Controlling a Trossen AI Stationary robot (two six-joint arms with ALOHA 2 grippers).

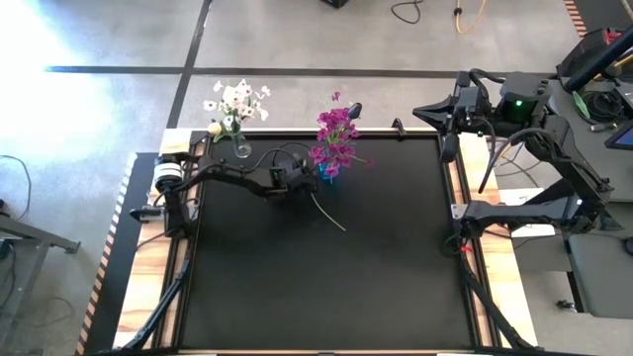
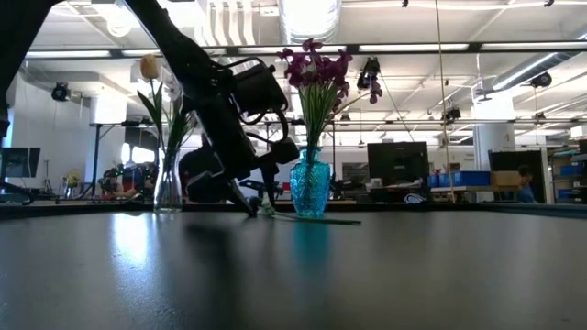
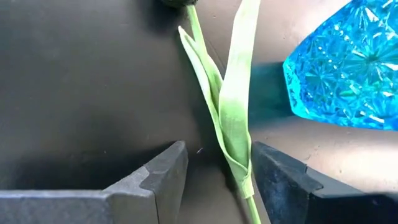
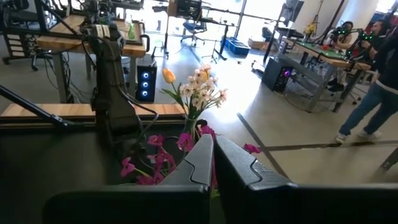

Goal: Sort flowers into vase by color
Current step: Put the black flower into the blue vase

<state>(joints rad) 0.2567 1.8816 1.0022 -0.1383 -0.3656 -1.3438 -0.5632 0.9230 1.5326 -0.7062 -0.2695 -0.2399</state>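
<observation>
The right gripper [image 4: 213,163] sits with its two dark fingers pressed together, pointing across the dark table [image 4: 43,155]. Past them stand magenta flowers [image 4: 158,157], and farther off a bunch of white flowers [image 4: 202,90] with one yellow tulip bud [image 4: 168,75], beside the other dark arm [image 4: 112,81]. In the room beyond, a person in jeans [image 4: 373,93] stands near desks.

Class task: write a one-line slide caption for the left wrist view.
Open left gripper straddles a green flower stem lying on the black table beside the blue vase.
</observation>
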